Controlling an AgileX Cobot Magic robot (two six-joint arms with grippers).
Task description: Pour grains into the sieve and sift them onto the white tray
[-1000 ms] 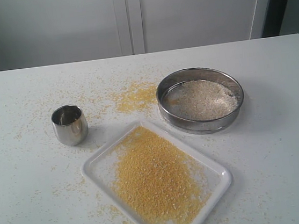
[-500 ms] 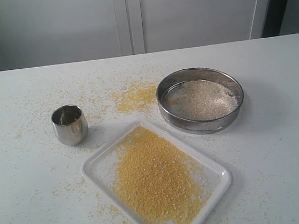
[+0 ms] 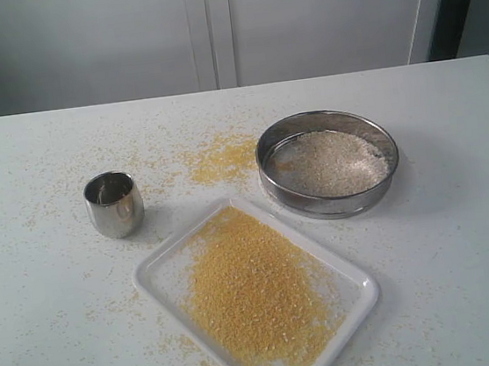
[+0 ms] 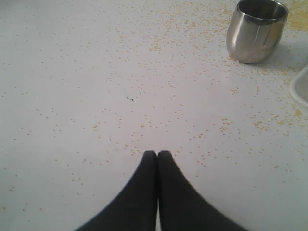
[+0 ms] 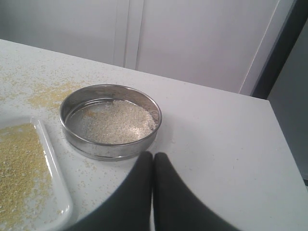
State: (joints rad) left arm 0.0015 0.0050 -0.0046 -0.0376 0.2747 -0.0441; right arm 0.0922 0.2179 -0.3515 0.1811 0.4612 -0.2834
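Observation:
The round steel sieve [image 3: 328, 163] [image 5: 110, 121] rests on the table to the right, holding whitish rice-like grains [image 3: 332, 161] [image 5: 118, 121]. In front of it, the white tray [image 3: 157, 272] [image 5: 57, 192] carries a spread of yellow meal [image 3: 253, 292] [image 5: 17, 166]. A small steel cup [image 3: 113, 203] [image 4: 256, 30] stands upright to the left. Neither arm appears in the exterior view. My left gripper [image 4: 157, 153] is shut and empty over bare table, well away from the cup. My right gripper [image 5: 153, 155] is shut and empty, held high and well back from the sieve.
Yellow meal is scattered over the table, thickest in a patch [image 3: 221, 159] behind the tray and left of the sieve. A corner of the tray [image 4: 301, 89] shows in the left wrist view. White cabinet doors [image 3: 209, 28] stand behind the table.

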